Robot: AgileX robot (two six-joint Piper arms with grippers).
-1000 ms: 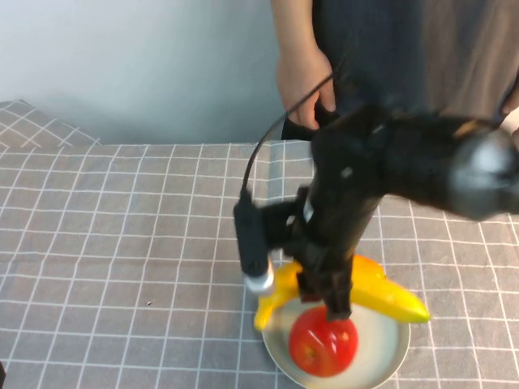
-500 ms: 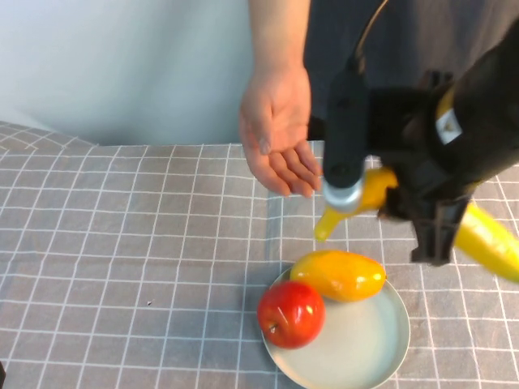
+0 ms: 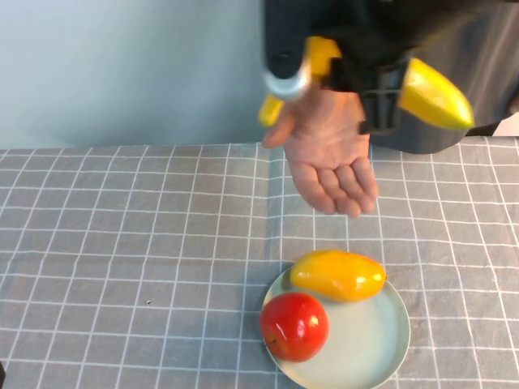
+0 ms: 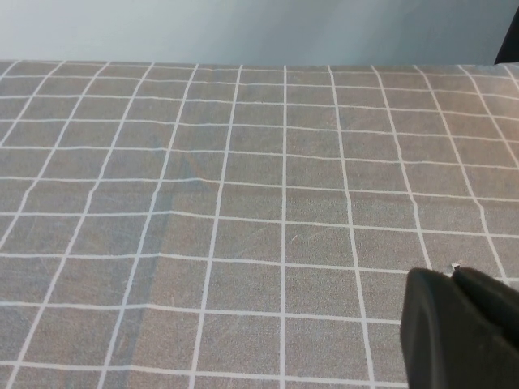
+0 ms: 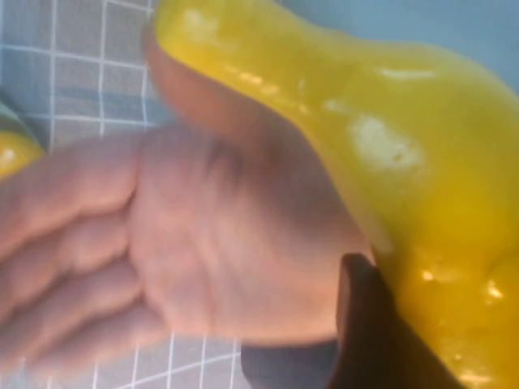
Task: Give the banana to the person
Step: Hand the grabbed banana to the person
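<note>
My right gripper (image 3: 371, 84) is shut on the banana (image 3: 434, 94) and holds it high at the back of the table. The banana lies crosswise just above the person's open palm (image 3: 328, 162), with its stem tip (image 3: 271, 110) to the left. The person's dark grey shirt (image 3: 478, 57) is behind it. In the right wrist view the glossy yellow banana (image 5: 405, 138) rests against the hand (image 5: 203, 243), and one dark finger (image 5: 365, 324) presses on it. My left gripper (image 4: 456, 274) is shut and empty, low over the checked cloth.
A pale plate (image 3: 381, 348) at the front right holds a red apple (image 3: 293, 326) and a yellow-orange mango-like fruit (image 3: 337, 275). The grey checked tablecloth (image 3: 122, 243) covers the table. A pale wall (image 3: 122, 65) stands behind.
My right gripper has lifted the banana from the plate up and back to the person's hand. The hand has shifted right and now lies under the banana.
</note>
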